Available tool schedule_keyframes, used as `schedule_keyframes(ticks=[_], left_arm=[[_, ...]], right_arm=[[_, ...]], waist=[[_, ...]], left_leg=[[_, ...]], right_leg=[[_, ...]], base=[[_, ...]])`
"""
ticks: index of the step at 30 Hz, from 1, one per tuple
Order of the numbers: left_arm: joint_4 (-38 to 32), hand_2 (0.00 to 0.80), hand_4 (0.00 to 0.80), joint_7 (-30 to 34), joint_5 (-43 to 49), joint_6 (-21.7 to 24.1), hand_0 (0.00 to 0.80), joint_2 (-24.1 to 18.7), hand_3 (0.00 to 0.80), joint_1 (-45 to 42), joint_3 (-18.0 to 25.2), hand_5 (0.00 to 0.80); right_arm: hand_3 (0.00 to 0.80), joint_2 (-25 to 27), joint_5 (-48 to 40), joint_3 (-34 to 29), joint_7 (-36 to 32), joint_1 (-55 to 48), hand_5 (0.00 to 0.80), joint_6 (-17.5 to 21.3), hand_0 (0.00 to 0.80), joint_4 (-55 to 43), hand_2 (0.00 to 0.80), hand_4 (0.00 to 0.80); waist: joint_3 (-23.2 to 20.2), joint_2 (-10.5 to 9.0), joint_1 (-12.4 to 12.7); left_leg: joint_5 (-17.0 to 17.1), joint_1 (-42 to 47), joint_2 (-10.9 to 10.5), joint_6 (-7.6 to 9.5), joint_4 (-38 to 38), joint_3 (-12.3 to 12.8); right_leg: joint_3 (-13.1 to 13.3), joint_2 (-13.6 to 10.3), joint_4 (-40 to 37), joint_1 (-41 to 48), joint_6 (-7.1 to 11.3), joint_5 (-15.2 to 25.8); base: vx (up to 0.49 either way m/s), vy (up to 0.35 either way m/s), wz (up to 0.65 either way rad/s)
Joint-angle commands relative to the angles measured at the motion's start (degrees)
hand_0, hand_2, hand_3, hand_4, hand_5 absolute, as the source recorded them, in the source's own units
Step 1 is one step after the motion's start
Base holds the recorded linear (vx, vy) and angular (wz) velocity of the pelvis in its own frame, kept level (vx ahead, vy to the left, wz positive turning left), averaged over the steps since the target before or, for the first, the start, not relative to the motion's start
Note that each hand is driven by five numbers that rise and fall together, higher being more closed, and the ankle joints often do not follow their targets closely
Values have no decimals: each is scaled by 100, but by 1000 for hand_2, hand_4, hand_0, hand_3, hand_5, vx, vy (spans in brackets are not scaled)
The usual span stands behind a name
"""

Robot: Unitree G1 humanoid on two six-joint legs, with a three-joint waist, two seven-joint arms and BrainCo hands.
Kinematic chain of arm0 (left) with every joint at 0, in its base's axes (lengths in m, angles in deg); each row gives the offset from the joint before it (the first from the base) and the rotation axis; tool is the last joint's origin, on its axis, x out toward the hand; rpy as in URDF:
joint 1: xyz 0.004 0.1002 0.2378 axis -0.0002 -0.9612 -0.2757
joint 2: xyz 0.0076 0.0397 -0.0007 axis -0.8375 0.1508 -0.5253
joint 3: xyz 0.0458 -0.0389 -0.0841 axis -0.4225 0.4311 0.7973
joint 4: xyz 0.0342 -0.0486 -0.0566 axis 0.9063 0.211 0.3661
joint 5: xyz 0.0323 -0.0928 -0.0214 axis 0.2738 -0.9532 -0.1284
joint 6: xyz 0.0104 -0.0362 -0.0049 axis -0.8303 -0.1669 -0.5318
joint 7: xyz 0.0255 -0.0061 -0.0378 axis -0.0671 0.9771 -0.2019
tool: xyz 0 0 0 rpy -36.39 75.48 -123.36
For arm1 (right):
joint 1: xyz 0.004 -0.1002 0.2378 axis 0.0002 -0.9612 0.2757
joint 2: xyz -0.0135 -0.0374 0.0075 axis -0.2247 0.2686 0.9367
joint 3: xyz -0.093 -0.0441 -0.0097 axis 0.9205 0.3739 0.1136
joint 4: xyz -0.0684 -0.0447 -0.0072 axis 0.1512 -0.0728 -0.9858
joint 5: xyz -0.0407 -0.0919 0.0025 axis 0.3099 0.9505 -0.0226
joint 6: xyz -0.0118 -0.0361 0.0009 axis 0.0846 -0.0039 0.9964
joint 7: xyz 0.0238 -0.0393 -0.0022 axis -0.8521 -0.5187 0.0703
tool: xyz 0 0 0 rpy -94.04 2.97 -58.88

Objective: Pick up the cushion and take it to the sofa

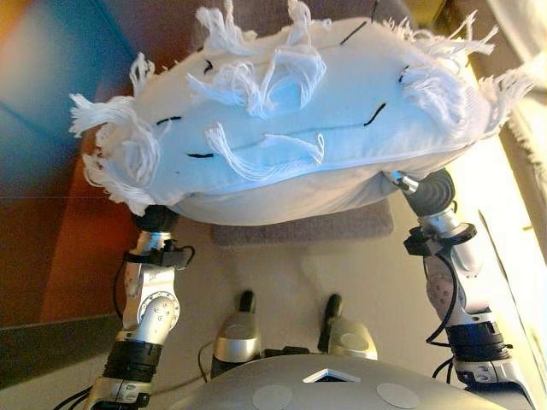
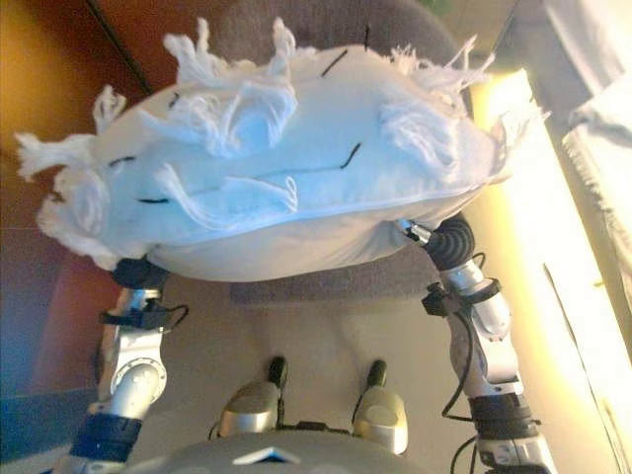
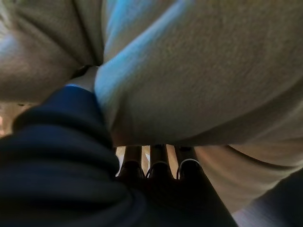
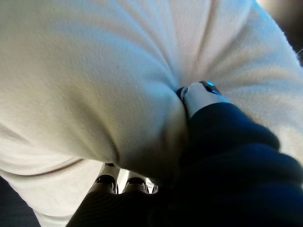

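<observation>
The big white cushion (image 1: 299, 120) was up in the air, held in front of the robot. It had white tassels (image 1: 128, 154) along its edges and small black stitches (image 1: 373, 114) on its top. It was the widest thing in the eye views.

The left hand (image 3: 85, 82) was under the left end of the cushion. In its wrist view the thumb pushed deep into the soft cloth, and the cloth folded around it. The fingers (image 3: 158, 161) lay flat against the underside. So this hand was grasping the cushion.

The right hand (image 4: 201, 94) was under the right end of the cushion. Its thumb also dug into the cloth and made a deep dent. Its fingers (image 4: 106, 182) pressed on the cloth below. This hand was grasping the cushion too.

There were no boxes or baskets to see, and nothing lay on top of the cushion.

Below the cushion was a pale floor (image 1: 342, 265). A grey padded seat stood on the floor right under the cushion, and its near edge and far part peeked out. To the left of the cushion was something dark red and blue (image 1: 51, 171), and I could not tell what it was. To the right of the cushion was a bright strip of floor (image 2: 523, 197) and a pale cloth with a frayed edge (image 2: 597, 138). The floor between the seat and the robot had open room.
</observation>
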Motion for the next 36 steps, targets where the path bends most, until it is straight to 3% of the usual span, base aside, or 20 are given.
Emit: schedule_keyframes(ticks=[1,4,12,15,19,22,24,27,29,31,34,36], left_arm=[[-869,800,800,4,548,222,800,-58,800,396,-362,800],[-1012,800,800,-110,564,277,800,-131,800,559,-415,800],[-1200,800,800,-621,690,345,800,-116,800,770,-439,800],[-1163,800,800,-750,764,600,800,-116,800,724,-400,800],[-1186,800,800,-714,740,635,800,-14,800,595,-287,800],[-1181,800,800,-624,704,677,800,54,800,580,-233,800],[-1154,800,800,-635,706,725,800,71,800,588,-221,800],[-1117,800,800,-822,827,744,800,114,800,626,-342,800],[-1117,800,800,-902,803,721,800,124,800,609,-365,800],[-1122,800,800,-866,751,721,800,145,800,513,-321,800],[-1149,800,800,-815,763,788,800,168,800,397,-256,800],[-1158,800,800,-795,730,799,800,159,800,397,-199,800]], right_arm=[[800,-143,159,323,195,175,800,630,800,-948,800,800],[800,-74,479,298,630,205,800,771,800,-1117,800,800],[800,235,1253,311,1764,628,800,865,800,-1177,800,800],[800,346,1120,372,1673,750,800,867,800,-1109,800,800],[800,346,1267,501,1725,640,800,985,800,-1089,800,800],[800,288,1514,619,1829,758,800,960,800,-1103,800,800],[800,248,1650,709,1918,858,800,871,800,-1109,800,800],[800,250,1765,834,2033,930,800,734,800,-1050,800,800],[800,278,1694,874,1981,912,800,664,800,-1074,800,800],[800,283,1673,890,1900,844,800,641,800,-1091,800,800],[800,310,1604,905,1855,811,800,669,800,-1094,800,800],[800,373,1494,876,1846,836,800,699,800,-1100,800,800]], waist=[[-619,-170,-89],[-680,-171,-188],[-742,-220,-132],[-584,-340,-137],[-223,-472,-111],[-121,-279,53],[-123,-159,172],[-197,14,396],[-213,51,497],[-233,142,611],[-222,179,732],[-223,126,759]], left_leg=[[-226,-60,-209,450,47,-125],[-175,-51,-229,485,3,-317],[-191,42,30,305,89,-216],[-448,-187,66,211,1054,-120],[-140,-972,57,251,2597,138],[33,-1123,-230,263,2047,-43],[295,-1183,-258,222,1469,-152],[1004,-1426,-149,79,420,-249],[1255,-1544,-109,31,168,-388],[1448,-1683,77,-39,51,-588],[1520,-1861,330,-133,-56,-832],[1438,-1896,413,-169,-20,-805]], right_leg=[[376,-117,369,216,139,-343],[769,87,340,206,46,-333],[664,342,159,433,-165,-532],[691,370,250,408,-317,-576],[649,396,467,384,-514,-579],[683,575,633,442,-478,-789],[797,711,624,576,-490,-938],[1014,902,564,1070,-514,-1258],[1176,937,701,1270,-540,-1506],[1326,990,872,1345,-554,-1671],[1443,892,1124,1499,-539,-2014],[1416,666,1322,1666,-439,-2234]], base=[[24,-50,16],[-24,-66,19],[-45,-144,9],[-51,-173,-13],[-48,-161,-18],[110,-22,0],[297,33,-26],[478,85,-40],[481,112,43],[523,163,49],[595,206,-6],[581,246,-37]])
